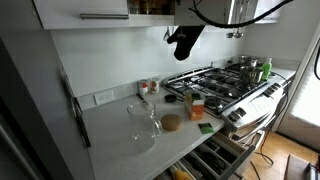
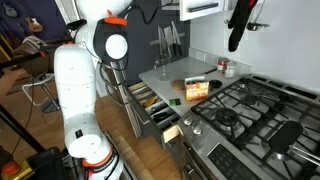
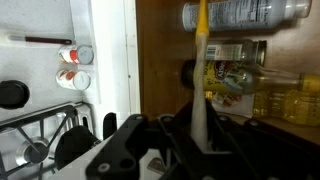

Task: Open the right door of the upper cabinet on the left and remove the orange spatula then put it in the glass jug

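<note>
The hand pinches the orange spatula, which juts ahead of it near bottles; the glass jug stands well below it; a slack pinch could let the spatula swivel and miss the mouth.

Even soft daylight, low resolution, wrist view dim, jaws blurred up close

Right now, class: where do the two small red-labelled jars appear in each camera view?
In an exterior view: red-labelled jars centre, against the wall.
In an exterior view: jars right of centre.
Wrist view: jars at left.
Shared landmark: gas stove beside them.
</note>
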Robot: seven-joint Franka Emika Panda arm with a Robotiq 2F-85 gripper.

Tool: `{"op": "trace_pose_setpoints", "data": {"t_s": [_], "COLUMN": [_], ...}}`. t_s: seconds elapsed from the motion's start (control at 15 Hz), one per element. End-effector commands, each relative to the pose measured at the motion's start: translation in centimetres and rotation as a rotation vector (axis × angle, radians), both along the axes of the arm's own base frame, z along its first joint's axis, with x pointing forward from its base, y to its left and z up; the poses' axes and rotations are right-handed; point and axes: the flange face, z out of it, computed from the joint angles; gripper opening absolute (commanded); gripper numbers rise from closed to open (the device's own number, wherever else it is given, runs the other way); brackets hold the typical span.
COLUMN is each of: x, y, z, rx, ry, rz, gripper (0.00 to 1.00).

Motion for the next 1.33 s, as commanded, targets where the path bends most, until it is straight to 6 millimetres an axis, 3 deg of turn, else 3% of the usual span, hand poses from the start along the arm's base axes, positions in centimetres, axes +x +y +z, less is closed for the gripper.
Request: {"op": "trace_pose_setpoints", "data": {"t_s": [0.0,0.47,1.0,1.27], "x": [-2.2,-5.2,-8.2,-9.1], "y": [0.4,3.0,2.0,4.6], "z": [1.1,0.2,-2.2,-4.4], "rx": [-0.01,-0.098,-0.191,-0.248], "ry": [-0.009,0.063,0.127,0.204], "rz": [0.073,0.326,0.413,0.539], "gripper": [0.03,0.03,0.03,0.03]}}
